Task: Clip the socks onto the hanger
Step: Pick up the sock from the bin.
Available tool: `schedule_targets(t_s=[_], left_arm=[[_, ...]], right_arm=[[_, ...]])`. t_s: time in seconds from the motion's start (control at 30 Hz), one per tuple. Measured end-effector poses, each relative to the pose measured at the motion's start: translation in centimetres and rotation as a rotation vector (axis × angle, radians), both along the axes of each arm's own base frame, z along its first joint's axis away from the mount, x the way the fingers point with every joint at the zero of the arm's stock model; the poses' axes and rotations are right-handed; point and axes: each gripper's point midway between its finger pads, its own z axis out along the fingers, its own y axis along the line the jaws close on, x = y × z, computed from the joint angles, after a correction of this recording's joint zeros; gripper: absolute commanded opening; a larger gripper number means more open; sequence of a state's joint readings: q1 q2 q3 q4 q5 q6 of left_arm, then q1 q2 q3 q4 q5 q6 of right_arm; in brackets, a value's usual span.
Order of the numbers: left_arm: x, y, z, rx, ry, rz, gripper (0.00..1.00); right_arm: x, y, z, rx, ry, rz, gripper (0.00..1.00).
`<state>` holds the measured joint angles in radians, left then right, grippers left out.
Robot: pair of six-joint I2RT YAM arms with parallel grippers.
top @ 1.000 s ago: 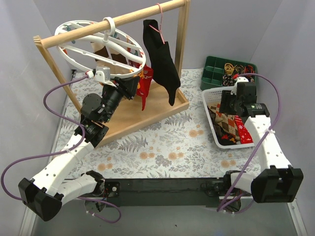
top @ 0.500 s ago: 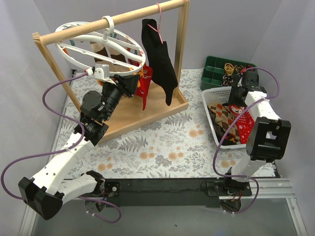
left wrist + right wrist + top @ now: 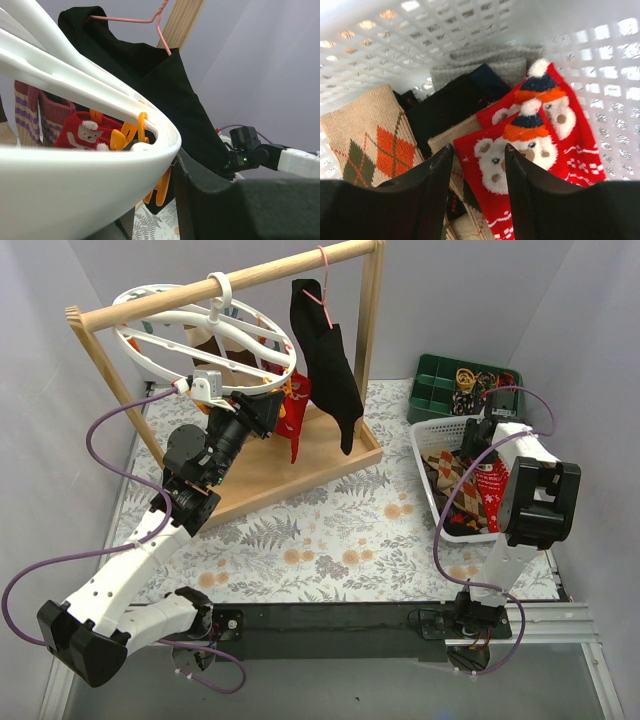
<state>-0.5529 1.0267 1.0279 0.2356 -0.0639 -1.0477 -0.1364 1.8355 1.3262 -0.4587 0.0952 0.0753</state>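
Inside the white mesh basket (image 3: 395, 30), our right gripper (image 3: 479, 150) gapes empty above red bear-print socks (image 3: 540, 145); we cannot tell our left gripper (image 3: 262, 412) state.

The surface (image 3: 330, 540) is covered with a fern-and-flower print. Three items stand directly on it: the wooden rail frame's base board (image 3: 290, 475) at rear left, a white mesh basket (image 3: 428, 480) at right, and a green compartment tray (image 3: 440, 380) just behind the basket.
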Motion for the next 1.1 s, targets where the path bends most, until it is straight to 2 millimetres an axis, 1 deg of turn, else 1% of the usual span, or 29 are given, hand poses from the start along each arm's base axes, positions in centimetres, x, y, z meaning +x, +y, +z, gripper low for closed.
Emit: schedule_targets(t_s=[0.1, 0.23, 0.5, 0.6, 0.63, 0.7, 0.73, 0.8, 0.83, 0.87, 0.97, 1.03, 1.1], left_arm=[[0.0, 0.0, 0.0, 0.000, 0.000, -0.001, 0.00], [-0.1, -0.1, 0.1, 0.000, -0.001, -0.005, 0.00], [-0.1, -0.1, 0.2, 0.000, 0.000, -0.007, 0.00], [-0.2, -0.1, 0.2, -0.001, 0.001, -0.011, 0.00], [-0.2, -0.1, 0.2, -0.001, 0.002, -0.012, 0.00], [-0.2, -0.1, 0.2, 0.001, 0.003, -0.012, 0.00], [-0.2, -0.1, 0.2, 0.000, 0.003, -0.012, 0.00], [-0.2, -0.1, 0.3, 0.001, 0.004, -0.012, 0.00], [-0.2, -0.1, 0.3, 0.001, 0.004, -0.013, 0.00], [-0.2, -0.1, 0.3, 0.001, 0.004, -0.013, 0.00], [-0.2, -0.1, 0.2, 0.002, 0.004, -0.013, 0.00], [-0.2, -0.1, 0.2, 0.002, 0.005, -0.012, 0.00], [-0.2, -0.1, 0.2, 0.003, 0.005, -0.012, 0.00]], right_arm=[[0.4, -0.3, 0.2, 0.001, -0.017, -0.008, 0.48], [0.5, -0.6, 0.3, 0.005, -0.028, -0.031, 0.43], [0.6, -1.7, 0.4, 0.009, -0.042, -0.083, 0.43], [0.6, -2.0, 0.4, 0.010, -0.045, -0.098, 0.39], [0.7, -2.1, 0.4, 0.010, -0.047, -0.102, 0.34], [0.6, -2.4, 0.3, 0.008, -0.048, -0.109, 0.29], [0.5, -2.5, 0.2, 0.008, -0.047, -0.113, 0.21], [0.3, -2.7, 0.1, 0.007, -0.044, -0.117, 0.15], [0.3, -2.8, 0.2, 0.005, -0.044, -0.118, 0.06], [0.3, -2.8, 0.3, 0.003, -0.047, -0.119, 0.02], [0.2, -2.8, 1.2, -0.001, -0.068, -0.117, 0.01], [-0.1, -2.7, 2.3, -0.001, -0.094, -0.114, 0.01], [-0.4, -2.4, 4.0, 0.003, -0.135, -0.105, 0.01]])
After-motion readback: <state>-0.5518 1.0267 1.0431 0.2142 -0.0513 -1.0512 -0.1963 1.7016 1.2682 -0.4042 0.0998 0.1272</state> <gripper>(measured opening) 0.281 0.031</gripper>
